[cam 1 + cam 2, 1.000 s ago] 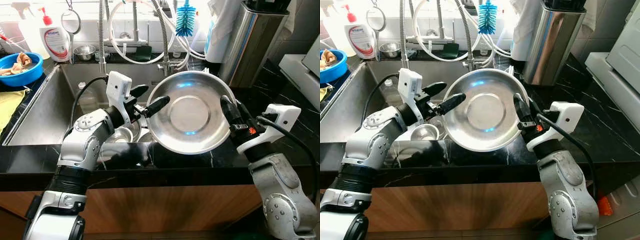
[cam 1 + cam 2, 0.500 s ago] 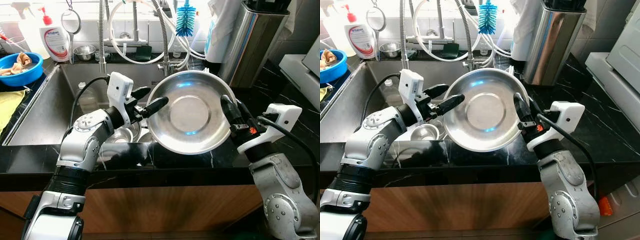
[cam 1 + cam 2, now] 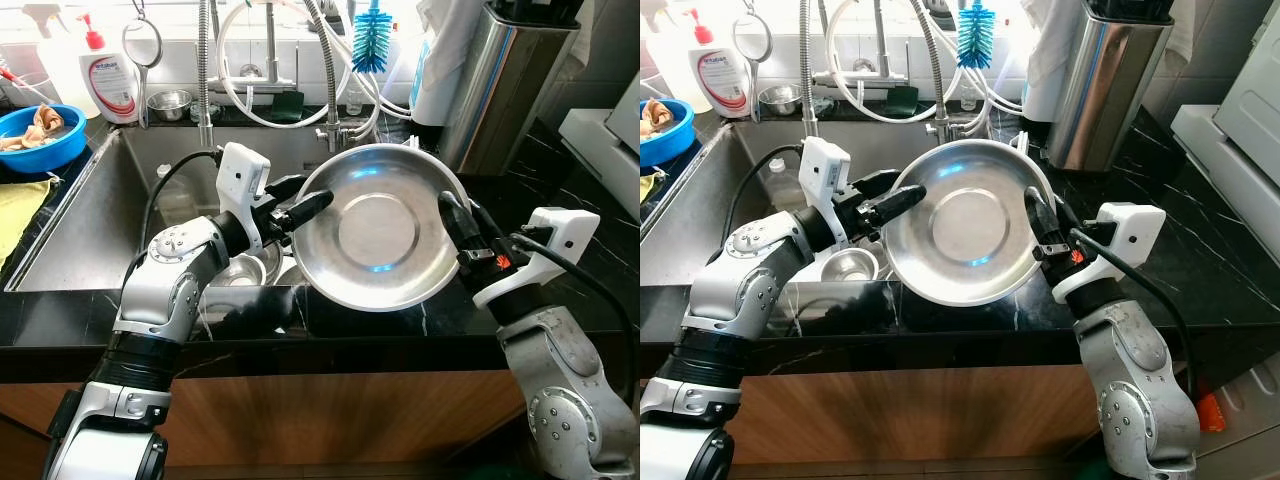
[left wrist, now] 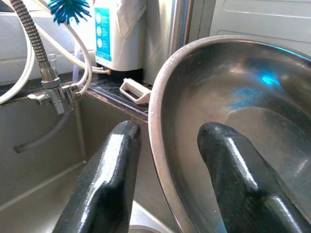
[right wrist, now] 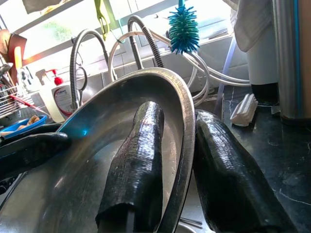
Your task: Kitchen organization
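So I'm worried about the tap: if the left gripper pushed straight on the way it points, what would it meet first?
Probably the steel bowl itself: the left gripper already straddles its rim. The tap stands off that line, though depth is uncertain.

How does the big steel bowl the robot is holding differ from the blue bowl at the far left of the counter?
The steel bowl is shiny bare metal; the blue bowl looks like plastic. The steel bowl is much wider. It is held tilted above the sink, the left hand and right hand each straddling its rim, while the blue bowl sits upright on the counter. The steel bowl is empty; the blue one holds brownish scraps. Both are round and open.
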`<state>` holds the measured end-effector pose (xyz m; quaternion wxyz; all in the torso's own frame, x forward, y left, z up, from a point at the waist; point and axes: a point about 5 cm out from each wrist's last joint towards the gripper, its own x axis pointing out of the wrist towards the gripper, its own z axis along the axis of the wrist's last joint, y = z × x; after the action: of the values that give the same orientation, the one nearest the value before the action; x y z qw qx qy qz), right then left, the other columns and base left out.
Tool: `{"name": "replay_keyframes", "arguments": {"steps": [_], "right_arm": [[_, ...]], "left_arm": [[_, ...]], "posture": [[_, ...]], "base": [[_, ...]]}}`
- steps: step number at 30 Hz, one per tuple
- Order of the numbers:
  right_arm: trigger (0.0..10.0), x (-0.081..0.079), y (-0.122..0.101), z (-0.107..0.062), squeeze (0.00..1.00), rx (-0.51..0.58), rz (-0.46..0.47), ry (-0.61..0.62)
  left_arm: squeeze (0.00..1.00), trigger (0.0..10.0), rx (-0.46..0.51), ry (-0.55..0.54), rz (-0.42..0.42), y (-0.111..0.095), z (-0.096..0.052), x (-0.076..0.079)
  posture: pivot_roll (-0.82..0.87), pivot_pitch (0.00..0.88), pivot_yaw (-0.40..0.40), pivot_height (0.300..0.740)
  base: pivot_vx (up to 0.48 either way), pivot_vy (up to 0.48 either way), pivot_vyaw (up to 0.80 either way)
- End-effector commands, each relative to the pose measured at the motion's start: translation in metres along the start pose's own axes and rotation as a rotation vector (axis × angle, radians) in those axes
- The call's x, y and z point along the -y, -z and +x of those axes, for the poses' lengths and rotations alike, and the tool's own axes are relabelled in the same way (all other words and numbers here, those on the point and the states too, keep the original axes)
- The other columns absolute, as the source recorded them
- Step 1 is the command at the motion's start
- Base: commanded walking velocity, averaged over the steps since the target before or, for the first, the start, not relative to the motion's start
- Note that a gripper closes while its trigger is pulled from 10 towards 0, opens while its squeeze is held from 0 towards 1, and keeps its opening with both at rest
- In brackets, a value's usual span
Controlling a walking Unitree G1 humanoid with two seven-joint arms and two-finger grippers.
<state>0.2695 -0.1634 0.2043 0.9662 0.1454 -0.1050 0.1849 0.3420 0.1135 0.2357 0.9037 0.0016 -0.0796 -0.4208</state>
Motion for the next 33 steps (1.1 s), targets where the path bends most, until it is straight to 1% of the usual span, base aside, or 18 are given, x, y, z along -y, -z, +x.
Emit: {"name": "replay_keyframes", "arguments": {"steps": [1, 21, 22, 24, 25, 29, 33], "right_arm": [[10.0, -0.0044, -0.0072, -0.0001, 0.0, 0.024, -0.017, -0.019], [10.0, -0.0056, -0.008, 0.0014, 0.0, 0.021, -0.024, -0.03], [10.0, -0.0064, -0.0084, 0.0019, 0.32, 0.022, -0.018, -0.034], [10.0, -0.0067, -0.0084, 0.002, 0.32, 0.021, -0.014, -0.035], [10.0, -0.0067, -0.0083, 0.0022, 1.0, 0.021, -0.013, -0.036], [10.0, -0.0046, -0.008, 0.0024, 1.0, 0.018, -0.019, -0.018], [10.0, -0.0066, -0.008, 0.0028, 1.0, 0.018, -0.017, -0.034]], "left_arm": [[0.0, 0.0, 0.003, 0.017, 0.02, -0.0017, 0.0001, 0.0032], [0.0, 0.0, -0.009, 0.062, 0.023, 0.0015, -0.0008, 0.0076], [0.0, 0.0, -0.008, 0.064, 0.023, 0.0018, -0.0008, 0.0083], [0.0, 0.0, -0.008, 0.065, 0.023, 0.002, -0.0007, 0.0086], [0.0, 0.0, -0.008, 0.066, 0.023, 0.0021, -0.0006, 0.0088], [0.0, 0.0, -0.005, 0.065, 0.022, 0.0021, -0.0005, 0.0089], [0.0, 0.0, -0.003, 0.059, 0.021, 0.0017, -0.0004, 0.0082]], "posture": [[0.0, 0.047, -0.044, 0.74], [0.0, 0.043, -0.044, 0.74], [0.0, 0.042, -0.044, 0.74], [0.0, 0.042, -0.044, 0.74], [0.0, 0.041, -0.044, 0.74], [0.0, 0.04, -0.045, 0.74], [0.0, 0.037, -0.044, 0.74]], "base": [[0.0, 0.0, 0.0], [0.0, 0.0, 0.0], [0.0, 0.0, 0.0], [0.0, 0.0, 0.0], [0.0, 0.0, 0.0], [0.0, 0.0, 0.0], [0.0, 0.0, 0.0]]}}
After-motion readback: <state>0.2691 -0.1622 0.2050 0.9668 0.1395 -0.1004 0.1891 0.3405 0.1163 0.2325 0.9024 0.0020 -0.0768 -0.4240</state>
